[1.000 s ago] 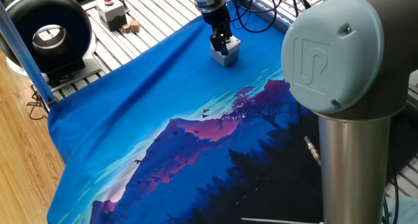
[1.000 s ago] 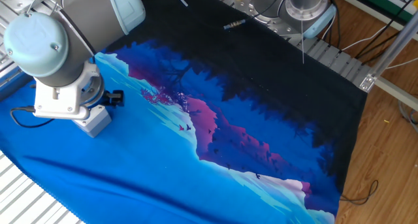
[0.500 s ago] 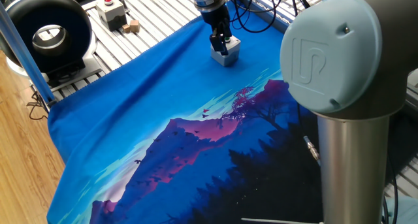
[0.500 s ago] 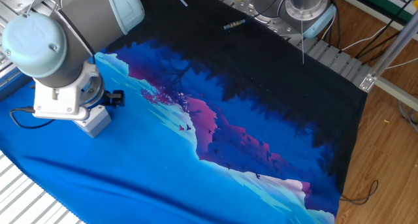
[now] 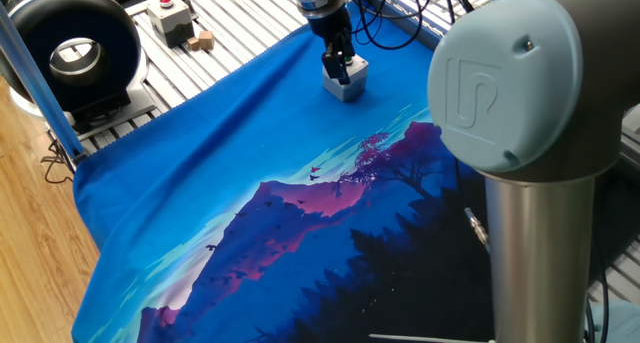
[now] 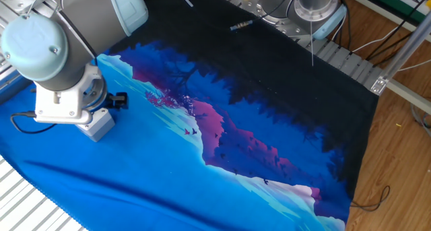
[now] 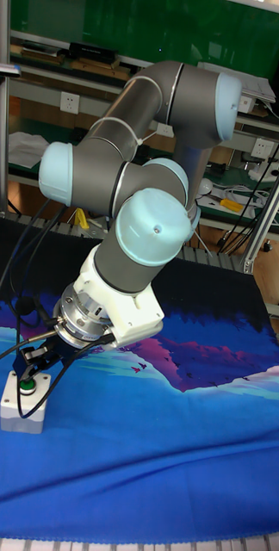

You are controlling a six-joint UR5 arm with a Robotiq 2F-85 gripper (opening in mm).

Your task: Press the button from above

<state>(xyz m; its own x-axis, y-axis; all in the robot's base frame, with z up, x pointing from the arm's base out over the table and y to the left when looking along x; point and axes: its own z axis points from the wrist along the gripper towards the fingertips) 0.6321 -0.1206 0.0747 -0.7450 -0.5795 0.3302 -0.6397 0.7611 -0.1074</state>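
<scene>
Barely any change over the last second: pincer (image 7: 29, 368) stays parked just beside the button (image 7: 26, 382), lower left of the tall view, on its grey box (image 7: 23, 405) on the blue cloth (image 5: 200, 183) over the surface. Arm shifted only a hair. Fingers' state: cannot tell. Nor can I tell whether the press has begun yet.
</scene>
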